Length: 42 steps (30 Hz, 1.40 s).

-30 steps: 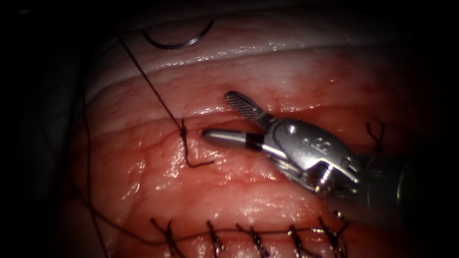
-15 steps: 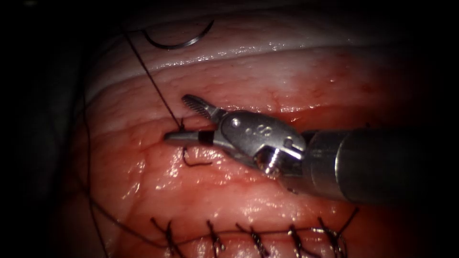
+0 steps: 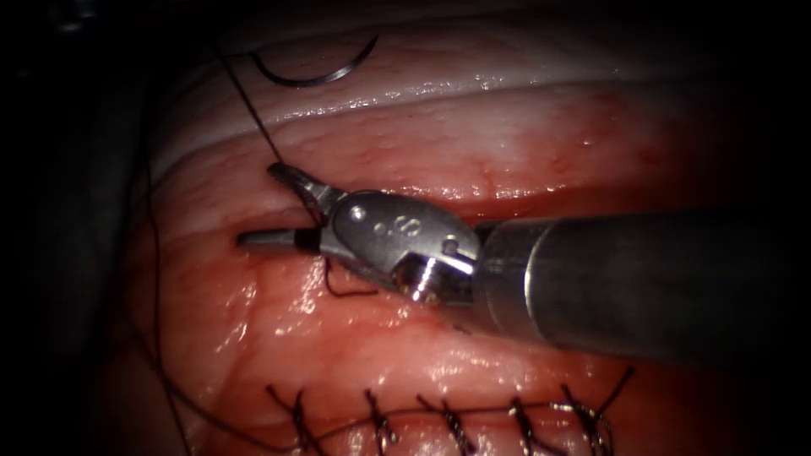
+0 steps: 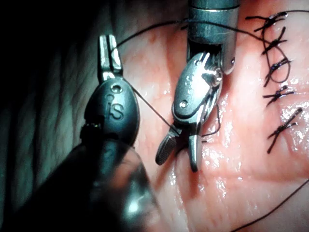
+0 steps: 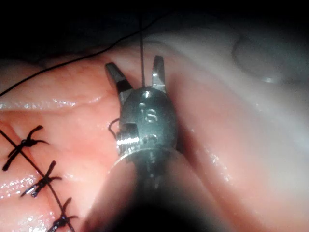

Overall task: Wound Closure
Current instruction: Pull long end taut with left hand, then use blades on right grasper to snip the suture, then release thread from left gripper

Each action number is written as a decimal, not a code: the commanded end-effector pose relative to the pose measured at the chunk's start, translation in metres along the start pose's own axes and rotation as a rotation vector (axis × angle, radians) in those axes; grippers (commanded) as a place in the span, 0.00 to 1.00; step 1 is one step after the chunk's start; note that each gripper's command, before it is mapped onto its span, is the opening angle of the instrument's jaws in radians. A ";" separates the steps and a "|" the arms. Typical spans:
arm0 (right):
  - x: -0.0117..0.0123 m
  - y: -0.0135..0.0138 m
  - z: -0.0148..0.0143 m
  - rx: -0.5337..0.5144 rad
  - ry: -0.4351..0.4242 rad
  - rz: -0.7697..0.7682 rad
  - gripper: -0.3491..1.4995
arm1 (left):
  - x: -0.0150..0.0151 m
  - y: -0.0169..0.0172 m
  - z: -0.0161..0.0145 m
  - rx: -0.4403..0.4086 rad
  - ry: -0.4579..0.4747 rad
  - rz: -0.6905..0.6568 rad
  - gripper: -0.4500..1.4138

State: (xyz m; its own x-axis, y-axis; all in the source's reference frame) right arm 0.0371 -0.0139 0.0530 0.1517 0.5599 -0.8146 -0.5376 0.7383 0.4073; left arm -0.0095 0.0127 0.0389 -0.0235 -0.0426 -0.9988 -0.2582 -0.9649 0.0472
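We see right tool jaws open, straddling taut thread above knot; left tool clamped on thread. Needle lies free on tissue. We'd keep tail short, blades clear of knot.

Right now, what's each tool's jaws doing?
Left tool: jaws shut, holding the thread.
Right tool: jaws open around the thread, holding nothing.
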 end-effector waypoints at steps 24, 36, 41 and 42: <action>0.0007 0.0022 -0.0006 -0.022 0.021 -0.045 0.63 | 0.0014 0.0014 0.0005 -0.014 0.018 0.008 0.00; 0.0056 0.0125 -0.0170 -0.131 0.092 -0.078 0.78 | -0.0001 0.0020 0.0081 0.005 0.042 0.012 0.00; 0.0065 0.0142 -0.0199 -0.189 0.088 -0.092 0.70 | -0.0023 0.0025 0.0139 0.004 0.026 0.022 0.00; 0.0067 0.0146 -0.0204 -0.202 0.085 -0.093 0.69 | -0.0027 0.0026 0.0149 0.007 0.021 0.025 0.00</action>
State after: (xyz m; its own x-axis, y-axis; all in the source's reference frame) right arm 0.0129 -0.0072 0.0445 0.1415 0.4523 -0.8805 -0.6863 0.6859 0.2421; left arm -0.0250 0.0139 0.0419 -0.0156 -0.0716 -0.9973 -0.2681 -0.9606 0.0731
